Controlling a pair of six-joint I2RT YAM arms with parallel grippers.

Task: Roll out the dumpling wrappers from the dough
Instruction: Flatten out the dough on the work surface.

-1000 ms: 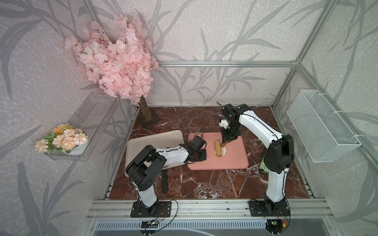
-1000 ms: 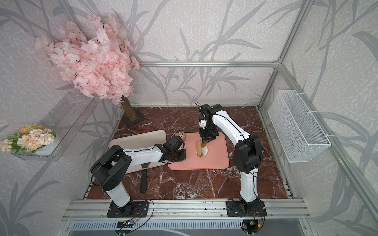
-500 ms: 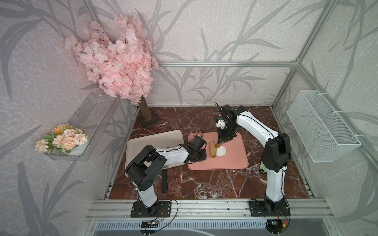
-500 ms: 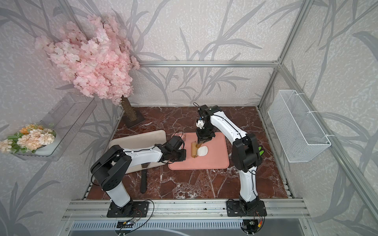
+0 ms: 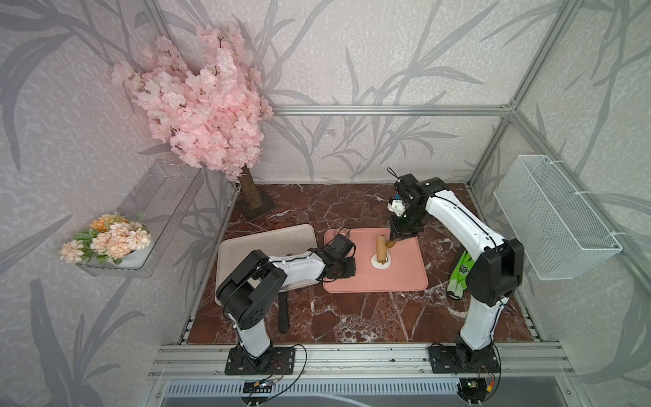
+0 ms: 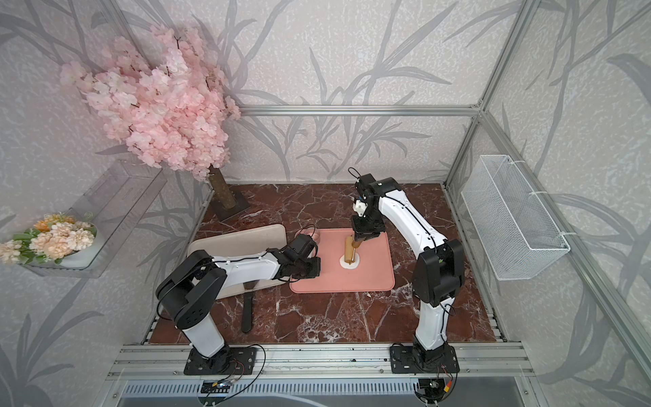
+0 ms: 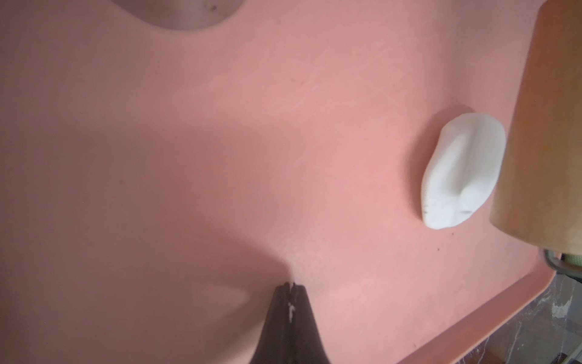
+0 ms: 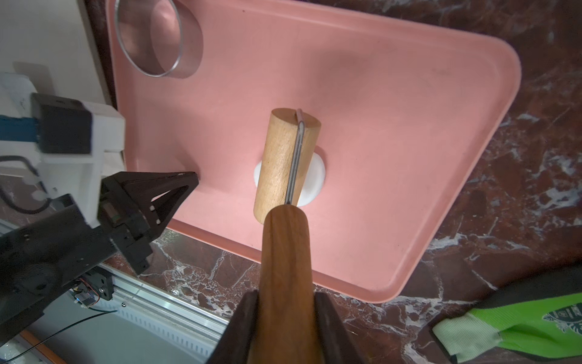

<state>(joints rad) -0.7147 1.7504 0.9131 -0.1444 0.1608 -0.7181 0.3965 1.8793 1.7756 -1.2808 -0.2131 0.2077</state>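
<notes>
Dough (image 5: 382, 266) mid-roll, as seen in both top views: white patch peeking from under the wooden roller (image 5: 380, 246) on the pink tray (image 5: 405, 278), just below and ahead of the right pincer (image 5: 392, 241), itself clamped on the roller's dark handle (image 5: 389, 244). Left pincer (image 5: 343, 275) shut and empty, tips low near the tray's edge on the marble bench (image 5: 352, 317), dough well apart from it across bare tray floor. Roller (image 6: 349, 248) across dough (image 6: 348, 267), right pincer (image 6: 359, 241) over the handle end, left pincer (image 6: 308, 272) off to the side.

Left wrist view: left pincer (image 7: 289, 299) with tips pressed together, nothing between them, at or just above the tray floor, contact unclear. Ahead and off to one side, dough (image 7: 463, 170) as a plump, creased oval, one flank tucked under the roller (image 7: 548, 126).

Right wrist view: right pincer (image 8: 285, 315) gripping the handle from both sides; roller (image 8: 283, 157) straight out past its tips, laid across the middle of the dough (image 8: 315, 181). In the tray corner beyond the left pincer (image 8: 185, 181), round metal cutter (image 8: 157, 37), apparently unused.

Progress, by appearance: early. Flattening begun, lump not yet a thin sheet; no dumpling wrappers in sight; further rolling and cutting of rounds left to do.
</notes>
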